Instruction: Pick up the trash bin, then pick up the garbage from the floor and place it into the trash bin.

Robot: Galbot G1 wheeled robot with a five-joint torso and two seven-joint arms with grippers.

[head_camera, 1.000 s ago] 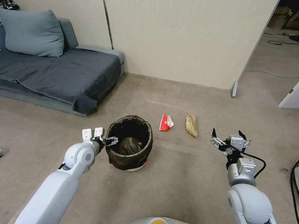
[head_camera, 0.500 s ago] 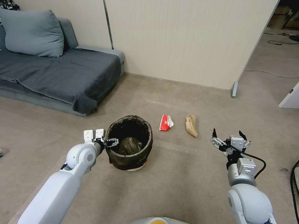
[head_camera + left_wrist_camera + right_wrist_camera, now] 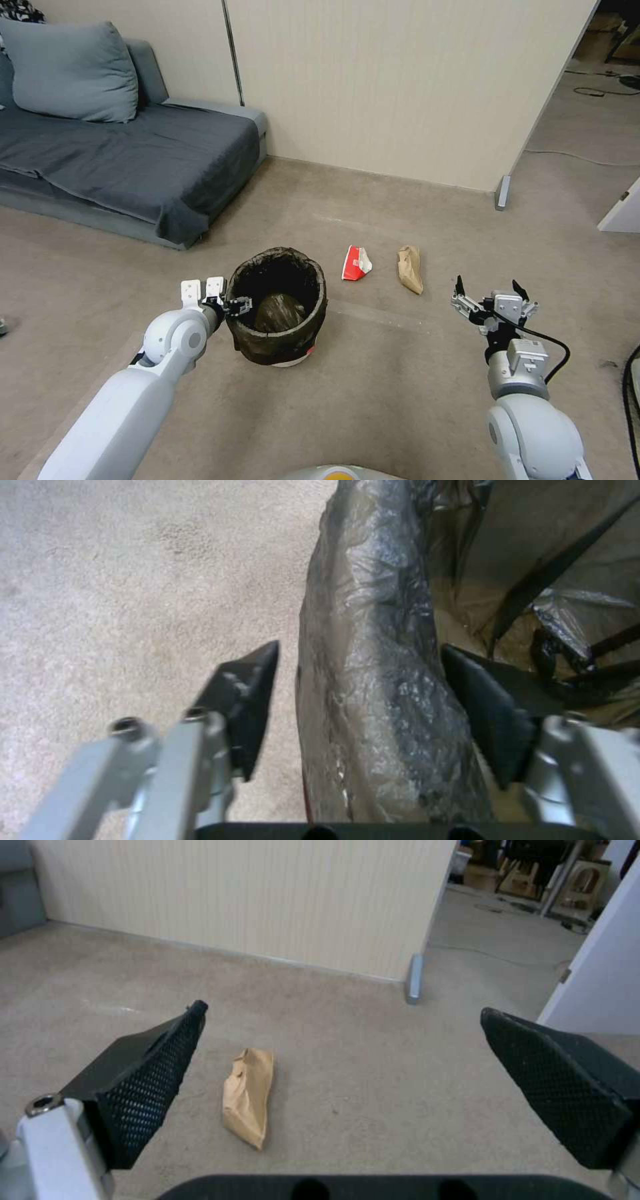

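Note:
The trash bin (image 3: 277, 343), lined with a dark bag, stands on the floor (image 3: 387, 373) in front of me. My left gripper (image 3: 238, 307) is at the bin's left rim and is closing on it. In the left wrist view the gripper (image 3: 360, 647) has one finger outside the bagged rim (image 3: 373, 680) and one inside. Beyond the bin lie two pieces of garbage, a crushed red-and-white cup (image 3: 355, 262) and a brown paper bag (image 3: 409, 268). My right gripper (image 3: 487, 288) hovers open to the right, nearer me than the paper bag (image 3: 248, 1096), with nothing between its fingers (image 3: 153, 1075).
A grey sofa (image 3: 133, 153) with a cushion (image 3: 70, 70) fills the far left. A beige partition wall (image 3: 400, 100) runs behind the litter and ends in a metal foot (image 3: 502, 192). A black cable (image 3: 627, 393) lies at the right edge, near a white door (image 3: 620, 213).
My left gripper has crept slightly lower at the bin's rim. The bin, the litter and the right arm have not moved.

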